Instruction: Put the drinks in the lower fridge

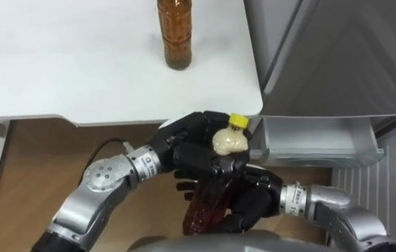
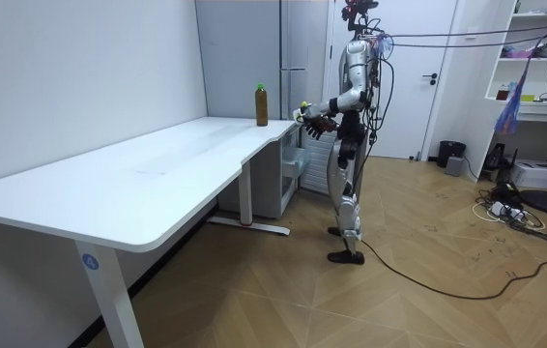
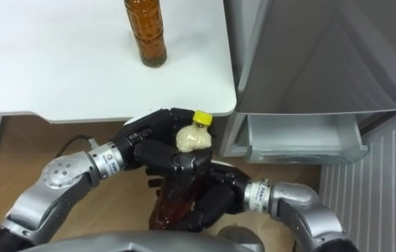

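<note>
Left hand [image 1: 184,143] clasps, right hand [image 1: 254,199] is open around yellow-capped bottle [image 1: 208,203] left of open fridge drawer [image 1: 320,140]; early release risks drop.

Nothing written can be read: the small round blue sticker [image 2: 88,259] on the near leg of the table [image 2: 138,184] bears a pale mark too small to make out, the wrist band [image 1: 292,198] carries illegible tiny print, and the bottle [image 1: 201,206] shows no legible label.
</note>
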You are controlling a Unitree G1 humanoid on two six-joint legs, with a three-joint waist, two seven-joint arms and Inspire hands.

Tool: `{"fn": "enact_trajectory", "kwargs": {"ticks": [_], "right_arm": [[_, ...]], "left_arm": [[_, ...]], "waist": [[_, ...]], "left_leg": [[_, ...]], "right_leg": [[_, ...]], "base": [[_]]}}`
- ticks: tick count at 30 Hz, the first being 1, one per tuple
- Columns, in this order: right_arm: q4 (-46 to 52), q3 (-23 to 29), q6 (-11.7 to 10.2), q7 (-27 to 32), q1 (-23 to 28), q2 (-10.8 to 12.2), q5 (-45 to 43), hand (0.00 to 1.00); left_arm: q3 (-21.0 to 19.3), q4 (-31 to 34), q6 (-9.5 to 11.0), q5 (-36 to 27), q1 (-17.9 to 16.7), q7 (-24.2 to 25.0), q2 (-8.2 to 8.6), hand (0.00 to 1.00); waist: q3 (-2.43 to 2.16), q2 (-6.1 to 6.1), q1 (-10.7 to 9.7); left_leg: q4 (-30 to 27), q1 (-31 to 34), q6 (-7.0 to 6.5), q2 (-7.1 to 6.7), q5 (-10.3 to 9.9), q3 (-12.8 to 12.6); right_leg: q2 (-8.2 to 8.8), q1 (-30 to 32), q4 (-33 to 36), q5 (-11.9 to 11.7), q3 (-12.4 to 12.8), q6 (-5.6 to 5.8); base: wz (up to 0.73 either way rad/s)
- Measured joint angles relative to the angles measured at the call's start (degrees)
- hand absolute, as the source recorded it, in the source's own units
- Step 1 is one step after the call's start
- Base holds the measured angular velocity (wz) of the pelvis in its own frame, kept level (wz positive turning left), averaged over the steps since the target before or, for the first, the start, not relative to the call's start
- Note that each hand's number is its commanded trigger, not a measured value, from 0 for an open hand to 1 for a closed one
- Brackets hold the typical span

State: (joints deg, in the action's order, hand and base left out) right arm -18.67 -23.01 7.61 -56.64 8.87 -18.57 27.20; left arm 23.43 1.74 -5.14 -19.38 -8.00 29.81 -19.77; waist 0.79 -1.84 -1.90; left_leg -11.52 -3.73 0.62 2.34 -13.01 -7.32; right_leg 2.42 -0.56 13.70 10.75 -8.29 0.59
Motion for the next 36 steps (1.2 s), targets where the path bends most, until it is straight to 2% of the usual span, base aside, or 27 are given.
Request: {"fn": "enact_trajectory", "kwargs": {"ticks": [8,21,23,24,25,36], "right_arm": [[-0.87,-2.64,0.52,0.03,0.18,-0.53,0.16,1.0],[-1.35,-2.82,-0.08,0.62,0.31,-0.3,1.12,1.0],[-1.33,-2.82,-0.16,0.6,0.35,-0.4,1.51,1.0],[-1.33,-2.82,-0.19,0.6,0.35,-0.4,1.63,1.0],[-1.33,-2.82,-0.19,0.6,0.35,-0.4,1.67,1.0],[-1.99,-2.69,-0.7,1.31,-0.07,-1.26,1.73,1.0]], "left_arm": [[1.88,0.0,0.0,0.09,0.42,-0.31,-1.37,1.0],[2.47,0.0,-0.01,-0.44,0.57,-2.58,-0.48,1.0],[2.42,0.0,-0.01,-1.06,0.58,-2.88,-0.35,0.36],[2.42,0.0,-0.01,-1.14,0.66,-2.93,-0.36,0.13],[2.42,0.0,-0.01,-1.15,0.67,-2.94,-0.36,0.0],[2.54,0.57,-0.01,-1.17,1.69,-3.33,-1.16,0.0]], "waist": [[-0.16,-0.27,-0.16],[0.04,0.17,-0.91],[0.07,0.27,-0.9],[0.04,0.31,-0.9],[0.03,0.33,-0.9],[-0.13,0.55,-0.74]], "left_leg": [[-0.72,1.21,0.0,0.0,0.0,0.03],[-0.65,1.23,-0.01,0.06,-0.01,0.04],[-0.55,1.27,0.0,0.11,-0.03,0.04],[-0.47,1.26,0.01,0.14,-0.03,0.04],[-0.44,1.25,0.01,0.15,-0.03,0.04],[-0.35,1.02,0.01,0.1,-0.03,-0.14]], "right_leg": [[0.02,1.15,0.05,-0.06,0.1,-0.07],[-0.05,1.27,0.22,-0.17,0.12,-0.12],[-0.09,1.32,0.19,-0.26,0.1,-0.14],[-0.13,1.33,0.18,-0.29,0.1,-0.16],[-0.14,1.34,0.18,-0.29,0.1,-0.17],[-0.14,1.26,0.14,-0.31,0.25,-0.16]], "base": [[0.0],[0.0],[0.0],[0.0],[0.0],[0.0]]}}
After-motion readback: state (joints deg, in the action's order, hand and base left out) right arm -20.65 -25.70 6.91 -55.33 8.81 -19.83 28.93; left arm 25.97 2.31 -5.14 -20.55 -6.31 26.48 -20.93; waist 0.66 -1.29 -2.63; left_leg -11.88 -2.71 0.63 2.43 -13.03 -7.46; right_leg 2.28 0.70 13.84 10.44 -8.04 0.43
